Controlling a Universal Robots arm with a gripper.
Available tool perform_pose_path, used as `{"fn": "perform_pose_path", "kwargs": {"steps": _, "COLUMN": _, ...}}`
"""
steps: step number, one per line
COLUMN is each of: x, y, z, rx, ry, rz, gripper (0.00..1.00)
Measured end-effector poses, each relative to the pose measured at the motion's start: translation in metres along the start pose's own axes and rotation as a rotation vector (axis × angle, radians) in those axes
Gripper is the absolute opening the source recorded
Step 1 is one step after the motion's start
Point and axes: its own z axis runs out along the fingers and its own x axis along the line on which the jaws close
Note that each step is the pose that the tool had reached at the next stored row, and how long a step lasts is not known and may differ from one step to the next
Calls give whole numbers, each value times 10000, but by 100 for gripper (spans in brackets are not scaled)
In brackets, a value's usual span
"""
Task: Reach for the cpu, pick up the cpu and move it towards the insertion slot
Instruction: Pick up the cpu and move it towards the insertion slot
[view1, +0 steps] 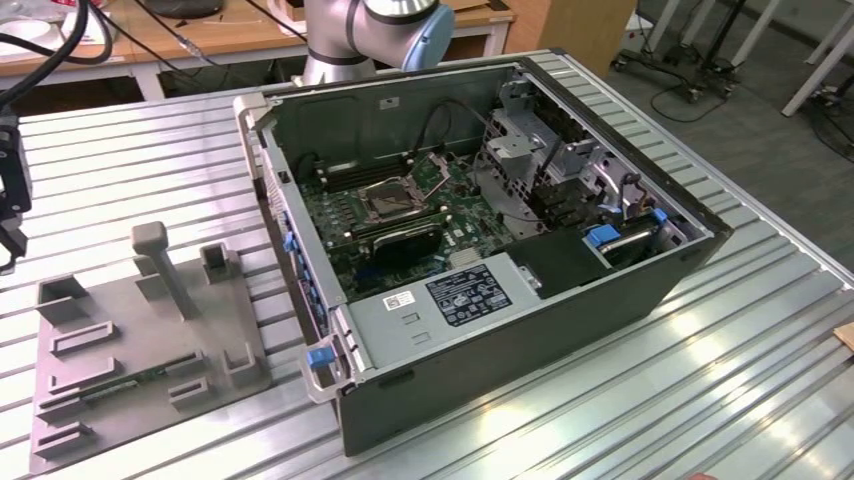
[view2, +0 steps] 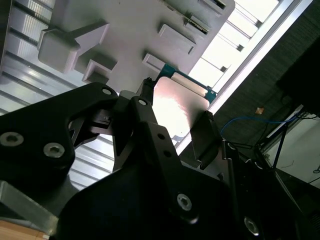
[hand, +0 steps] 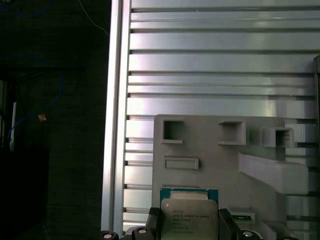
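The cpu (hand: 189, 216), a thin square chip with a pale silver face and a green rim, is clamped between my gripper's (hand: 189, 227) two black fingers (hand: 153, 220). In the second wrist view the cpu (view2: 176, 107) shows its bright face between the gripper's (view2: 174, 127) fingers (view2: 202, 135), held above the grey holder plate (view2: 135, 30). In the exterior view my gripper (view1: 8, 240) hangs at the far left edge, above the table. The insertion slot (view1: 395, 200), a metal-framed square socket with a dark centre, lies on the green board inside the open computer case (view1: 534, 330).
The grey holder plate (view1: 134, 350) with raised blocks and a tall post (view1: 154, 255) lies on the ribbed metal table (view1: 694, 380); a green memory stick (view1: 120, 385) rests in it. The table's edge (hand: 116, 100) runs close by. Cables and drive cages fill the case's far side.
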Motion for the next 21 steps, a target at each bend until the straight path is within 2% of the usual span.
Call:
{"fn": "perform_pose_path", "kwargs": {"steps": 7, "x": -48, "y": -1, "z": 1, "rx": 0, "ry": 1, "rz": -1, "gripper": 54}}
{"fn": "perform_pose_path", "kwargs": {"steps": 21, "x": -208, "y": -4, "z": 4, "rx": -1, "ry": -1, "rz": 0, "gripper": 54}}
